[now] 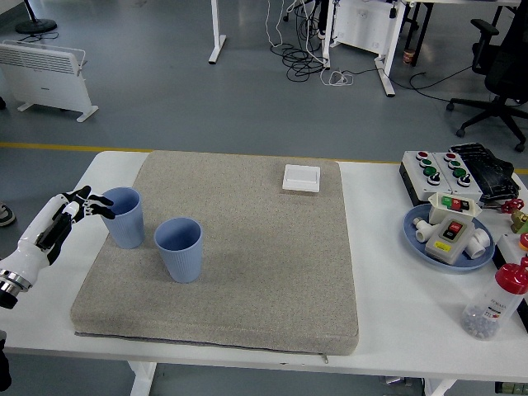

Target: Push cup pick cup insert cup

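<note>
Two blue ribbed cups stand upright on the grey mat (247, 272). One cup (124, 217) is at the mat's left edge, the other cup (179, 249) is just right and nearer of it. My left hand (85, 203) comes in from the left edge, raised beside the left cup's rim, fingers spread and holding nothing. Its fingertips reach close to that cup's left side. My right hand does not show.
A white square switch plate (301, 177) lies at the mat's far edge. At the right stand a blue plate (412, 233) with switch parts, black button boxes (450, 169) and a red-capped bottle (495, 303).
</note>
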